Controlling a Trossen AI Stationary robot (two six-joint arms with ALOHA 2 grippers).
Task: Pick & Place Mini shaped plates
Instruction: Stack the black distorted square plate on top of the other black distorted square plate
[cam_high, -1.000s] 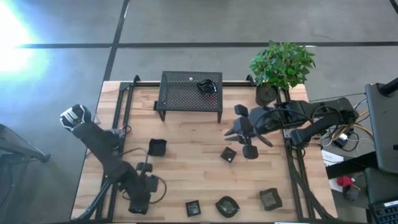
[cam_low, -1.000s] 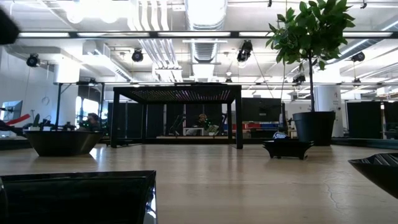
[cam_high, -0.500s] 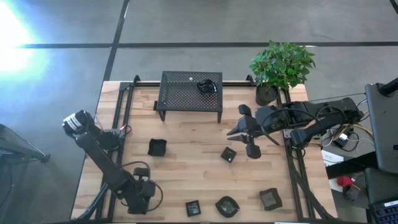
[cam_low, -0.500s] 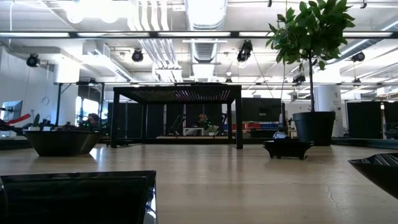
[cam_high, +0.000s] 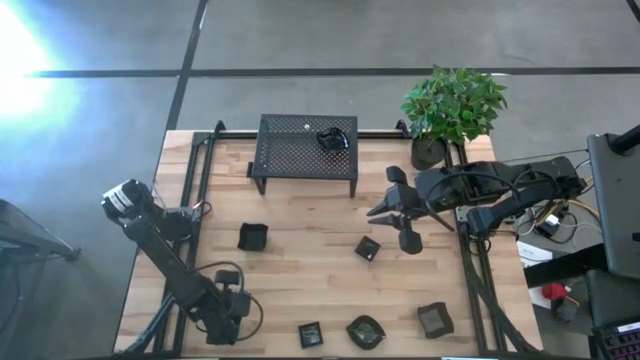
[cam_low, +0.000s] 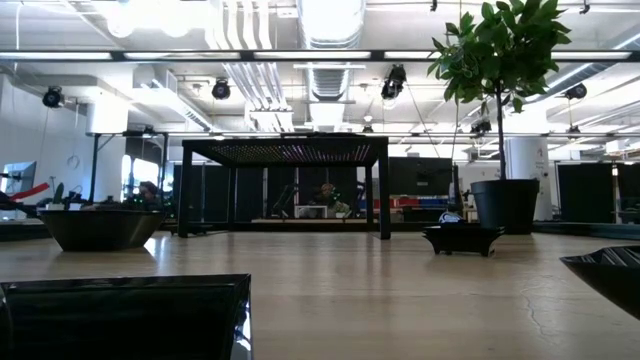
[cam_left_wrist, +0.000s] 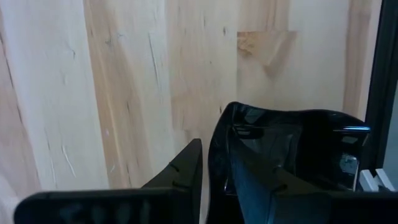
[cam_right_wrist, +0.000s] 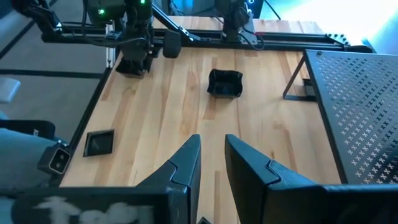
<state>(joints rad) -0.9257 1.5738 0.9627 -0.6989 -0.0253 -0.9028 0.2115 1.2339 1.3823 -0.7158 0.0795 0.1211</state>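
**High view.** The wooden surface (cam_high: 300, 285) carries a black perforated stand (cam_high: 290, 155) at its far edge, with a potted plant (cam_high: 452, 105) beside it at the far right corner.

- 6 mini shaped plates show here: 1 dark plate on the stand's top (cam_high: 332, 140), 1 square plate (cam_high: 253, 237) on the open surface left of centre, and 1 small plate (cam_high: 368, 249) right of centre.
- The other 3 lie along the near edge: a small square (cam_high: 310, 335), a rounded one (cam_high: 365, 332) and a larger square (cam_high: 435, 320).
- The left gripper (cam_high: 225, 318) sits low at the near left corner.
- The right gripper (cam_high: 385, 212) hangs above the surface just beyond the small plate right of centre, not touching it.

**Left wrist view.** A glossy black plate (cam_left_wrist: 292, 146) lies on the surface by the dark edge rail. Its wall stands at the narrow gap between the fingers (cam_left_wrist: 186, 171). Whether they clamp it cannot be told.

**Right wrist view.** The fingers (cam_right_wrist: 186, 162) stand slightly apart with bare wood between them and nothing held. Beyond them lie the square plate and a flat square plate (cam_right_wrist: 99, 142).

**Low view.** Plates sit on the surface before the stand, and neither gripper shows.
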